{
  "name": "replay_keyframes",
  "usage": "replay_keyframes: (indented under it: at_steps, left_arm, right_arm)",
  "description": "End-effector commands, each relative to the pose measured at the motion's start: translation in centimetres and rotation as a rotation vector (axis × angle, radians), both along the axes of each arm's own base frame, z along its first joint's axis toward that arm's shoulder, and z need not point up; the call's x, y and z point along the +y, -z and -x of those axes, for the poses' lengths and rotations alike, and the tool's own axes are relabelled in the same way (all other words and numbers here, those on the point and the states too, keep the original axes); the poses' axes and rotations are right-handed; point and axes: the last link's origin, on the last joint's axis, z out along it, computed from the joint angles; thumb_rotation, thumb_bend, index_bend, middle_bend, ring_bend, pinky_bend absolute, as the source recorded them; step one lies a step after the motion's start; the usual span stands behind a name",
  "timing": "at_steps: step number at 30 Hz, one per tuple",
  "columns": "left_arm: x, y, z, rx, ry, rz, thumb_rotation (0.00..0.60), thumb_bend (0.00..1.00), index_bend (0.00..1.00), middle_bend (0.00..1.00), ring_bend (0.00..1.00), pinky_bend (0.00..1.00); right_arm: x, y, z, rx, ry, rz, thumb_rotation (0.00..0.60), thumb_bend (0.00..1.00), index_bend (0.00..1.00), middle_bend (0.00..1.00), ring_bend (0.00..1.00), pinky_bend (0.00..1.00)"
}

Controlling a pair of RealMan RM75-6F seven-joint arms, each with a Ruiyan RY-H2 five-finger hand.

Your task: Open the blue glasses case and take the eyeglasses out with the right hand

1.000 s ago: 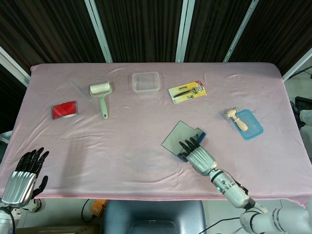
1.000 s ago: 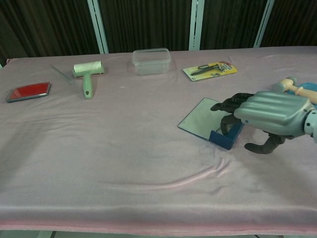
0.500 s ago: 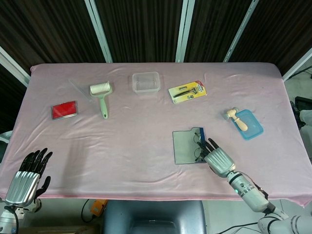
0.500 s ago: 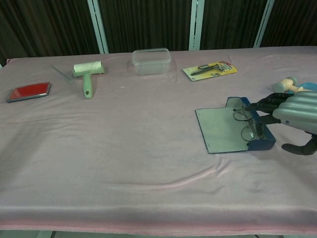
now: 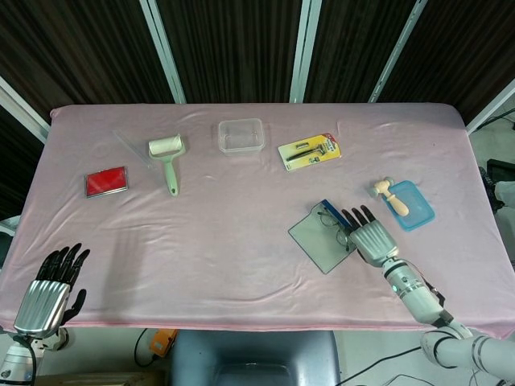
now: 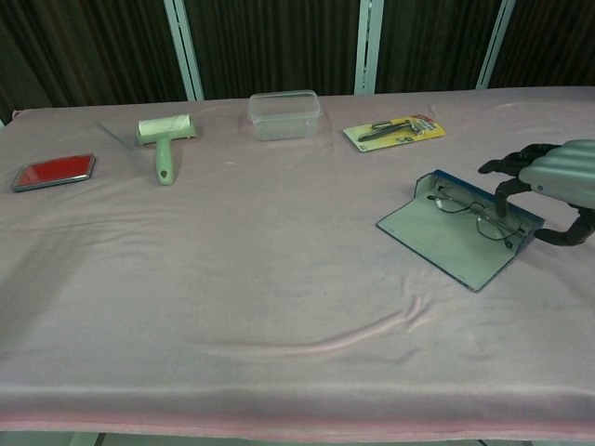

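Observation:
The blue glasses case (image 5: 323, 234) (image 6: 457, 236) lies open right of the table's centre, its grey lid flat on the pink cloth. The eyeglasses (image 5: 335, 221) (image 6: 474, 213) rest in its blue tray. My right hand (image 5: 371, 236) (image 6: 550, 176) is at the case's right edge, palm down. Its fingertips (image 6: 495, 168) hang over the tray's rim beside the eyeglasses, and I see nothing held in it. My left hand (image 5: 48, 291) hangs off the front left corner, fingers spread and empty; the chest view does not show it.
A red flat case (image 5: 106, 182), a green lint roller (image 5: 167, 158), a clear plastic box (image 5: 241, 135) and a carded tool pack (image 5: 309, 152) line the far half. A blue tray with a wooden mallet (image 5: 405, 203) lies just beyond my right hand.
The case has swung round and slid right and farther away with my right hand. The eyeglasses, hidden a second ago, now lie exposed. The left hand barely moved.

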Motion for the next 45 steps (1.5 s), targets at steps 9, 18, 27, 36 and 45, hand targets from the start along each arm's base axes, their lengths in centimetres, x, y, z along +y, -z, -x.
replay_keyframes:
  at_steps: [9, 18, 27, 36, 45]
  left_arm:
    - [0.3, 0.2, 0.0, 0.005, -0.009, 0.004, 0.6, 0.43, 0.0, 0.0, 0.0, 0.11]
    - [0.1, 0.1, -0.1, -0.005, -0.001, 0.009, 0.6, 0.43, 0.0, 0.0, 0.0, 0.11]
    - [0.1, 0.1, -0.2, -0.009, 0.004, 0.021, 0.6, 0.43, 0.0, 0.0, 0.0, 0.11]
    - [0.4, -0.1, 0.0, -0.013, -0.007, 0.018, 0.6, 0.43, 0.0, 0.0, 0.0, 0.11]
    - [0.5, -0.2, 0.0, -0.023, -0.007, 0.025, 0.6, 0.43, 0.0, 0.0, 0.0, 0.11]
  right_arm:
    - [-5.9, 1.7, -3.4, -0.057, 0.024, 0.065, 0.6, 0.51, 0.45, 0.13, 0.04, 0.02]
    - [-5.7, 0.9, -3.9, -0.125, 0.055, 0.098, 0.6, 0.47, 0.42, 0.12, 0.03, 0.01]
    - [-7.4, -0.1, -3.5, -0.23, 0.236, 0.169, 0.6, 0.39, 0.41, 0.11, 0.03, 0.01]
    - [-8.8, 0.7, -4.0, -0.313, 0.377, 0.137, 0.6, 0.39, 0.41, 0.1, 0.03, 0.01]
    - [-9.6, 0.7, -4.1, -0.35, 0.492, 0.099, 0.6, 0.39, 0.46, 0.11, 0.03, 0.02]
